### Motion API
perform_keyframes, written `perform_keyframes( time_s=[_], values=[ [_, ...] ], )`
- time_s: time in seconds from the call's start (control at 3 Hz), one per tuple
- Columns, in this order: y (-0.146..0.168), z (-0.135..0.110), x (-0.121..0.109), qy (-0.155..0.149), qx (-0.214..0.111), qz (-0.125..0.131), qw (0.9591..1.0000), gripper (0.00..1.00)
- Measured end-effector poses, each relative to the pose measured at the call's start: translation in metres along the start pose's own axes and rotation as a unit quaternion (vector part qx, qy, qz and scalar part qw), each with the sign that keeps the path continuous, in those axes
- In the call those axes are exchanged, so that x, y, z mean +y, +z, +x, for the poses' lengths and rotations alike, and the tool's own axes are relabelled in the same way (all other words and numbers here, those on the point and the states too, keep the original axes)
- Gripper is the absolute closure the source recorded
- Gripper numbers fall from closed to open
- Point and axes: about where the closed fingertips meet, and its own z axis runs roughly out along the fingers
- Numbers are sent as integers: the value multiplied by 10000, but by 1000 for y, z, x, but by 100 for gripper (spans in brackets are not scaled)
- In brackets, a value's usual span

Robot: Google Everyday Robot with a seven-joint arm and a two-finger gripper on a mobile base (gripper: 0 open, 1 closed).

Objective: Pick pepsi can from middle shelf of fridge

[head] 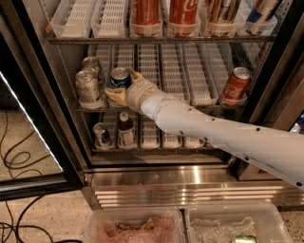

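On the middle shelf (173, 71): I see the pepsi can (119, 77) standing upright near the front of the second lane from the left, its silver top showing.
Gripper (124, 87): inside the fridge (275, 78) at that same lane. Its two tan fingers (115, 97) are spread apart, one low and left of the can, the other up by its right side. I can't tell whether either touches it.
Arm (213, 133): white, stretching from the lower right corner up to the gripper, crossing in front of the lower shelf.
Left neighbours: two pale silver cans (88, 86) in the leftmost lane, one behind the other, just beside the pepsi can.
Right end of the shelf: a red cola can (235, 85), leaning a little, well apart from the gripper.
Upper shelf: tall red cans (145, 14) in white trays.
Lower shelf: a small can (100, 134) and a white-capped bottle (125, 132) side by side, below the gripper.
Base: stainless steel panel (190, 182) under the shelves.
Door (28, 118): open on the left, a bright strip along its edge.
Floor in front: two clear plastic bins (135, 228), with cables (14, 161) lying to the left.
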Motion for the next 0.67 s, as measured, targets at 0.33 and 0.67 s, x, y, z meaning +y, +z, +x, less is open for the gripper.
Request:
perform_keyframes(
  time_s=[0.33, 0.67],
  values=[
    [0, 0, 0, 0, 0, 0, 10000, 65],
    [0, 0, 0, 0, 0, 0, 10000, 88]
  ],
)
